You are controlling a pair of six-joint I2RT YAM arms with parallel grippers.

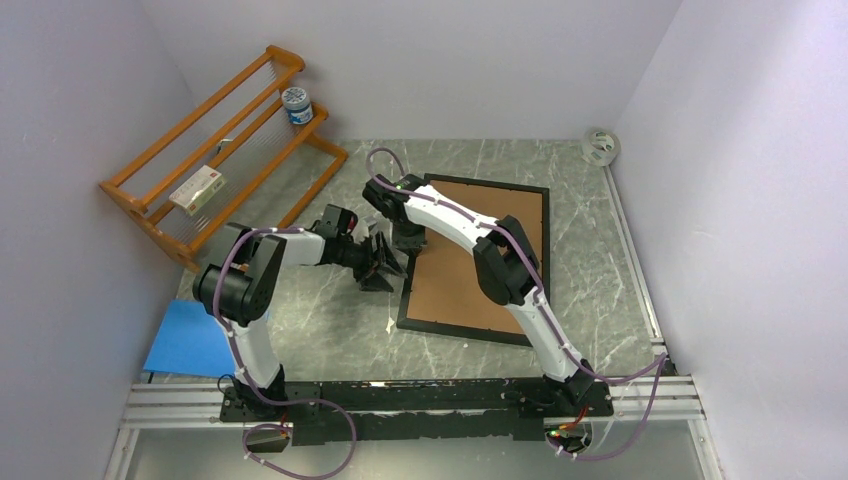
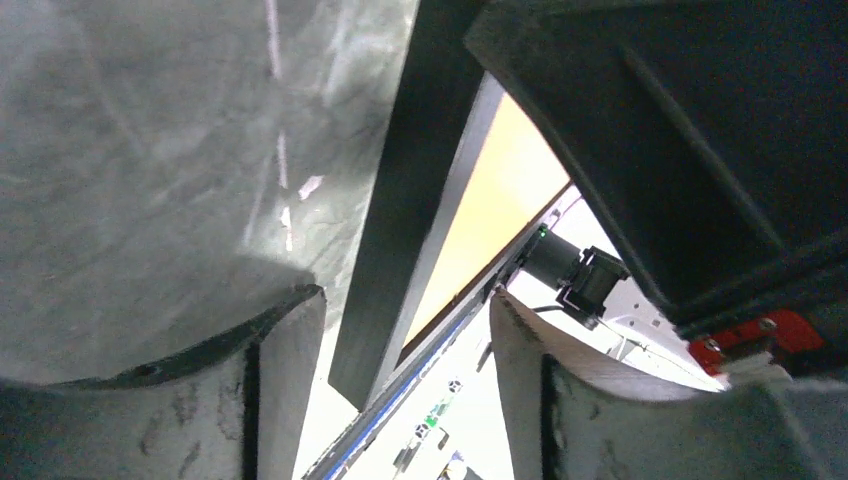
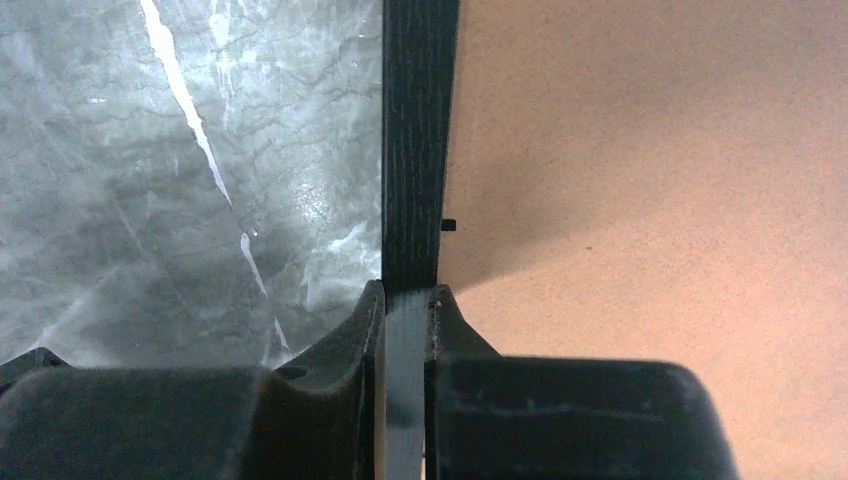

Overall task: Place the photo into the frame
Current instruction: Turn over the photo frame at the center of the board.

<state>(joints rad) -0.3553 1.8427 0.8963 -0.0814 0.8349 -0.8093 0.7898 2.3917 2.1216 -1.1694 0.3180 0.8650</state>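
Closest to the lens in the right wrist view, the right gripper (image 3: 408,296) is clenched on the frame (image 3: 415,130); its two dark fingers (image 3: 340,340) sit tight on either side of the thin black left rail, one on the table side, the other over the brown backing board (image 3: 650,150) that fills the opening; whether the rail is lifted off the grey marbled table (image 3: 150,150) cannot be told. From above, the frame (image 1: 460,331) lies right of centre on the table (image 1: 330,330), board side up, slightly turned, with the right gripper (image 1: 408,240) at the upper part of its left rail and the right arm reaching across the board (image 1: 450,285). The left gripper (image 1: 385,268) is just beside the same rail, on its outer side and close to the right one; in its own wrist view the left gripper (image 2: 400,300) is released, its pale fingers (image 2: 285,390) standing well apart with the black rail showing beyond the gap and nothing between them. At the far left stands an orange wooden rack (image 1: 130,200) carrying a small tin (image 1: 296,104) and a small box (image 1: 197,188); a blue sheet (image 1: 190,340) lies at the table's near left edge; a white ring (image 1: 600,146) sits in the far right corner.
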